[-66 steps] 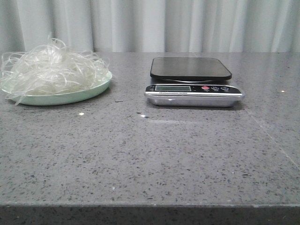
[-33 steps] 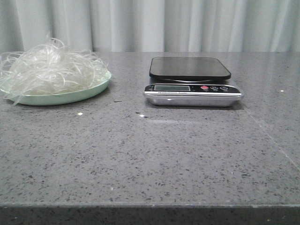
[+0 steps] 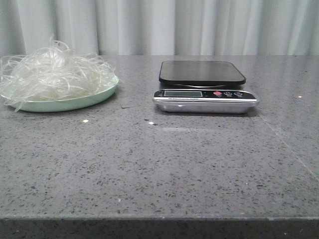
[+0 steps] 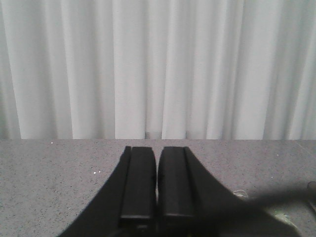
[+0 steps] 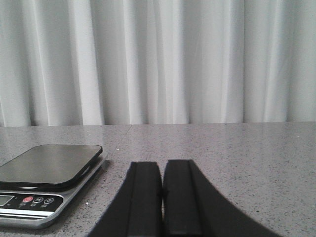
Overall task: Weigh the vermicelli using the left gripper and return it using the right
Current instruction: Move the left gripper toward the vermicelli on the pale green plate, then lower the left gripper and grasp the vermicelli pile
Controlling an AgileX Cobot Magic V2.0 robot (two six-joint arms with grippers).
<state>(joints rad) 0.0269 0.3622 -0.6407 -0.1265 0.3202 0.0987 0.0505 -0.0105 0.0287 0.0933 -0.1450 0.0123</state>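
Observation:
The vermicelli (image 3: 55, 72), a fluffy tangle of whitish translucent strands, lies heaped on a pale green plate (image 3: 75, 103) at the table's back left in the front view. A kitchen scale (image 3: 204, 87) with a black platform and silver base stands at the back middle; it also shows in the right wrist view (image 5: 44, 173). Neither arm shows in the front view. My left gripper (image 4: 157, 150) is shut and empty, low over bare table. My right gripper (image 5: 162, 165) is shut and empty, to the right of the scale.
The grey speckled stone table (image 3: 159, 164) ends in a front edge near the bottom of the front view. White curtains (image 3: 199, 25) hang behind the table. A few small white specks (image 3: 85, 121) lie on the table in front of the plate.

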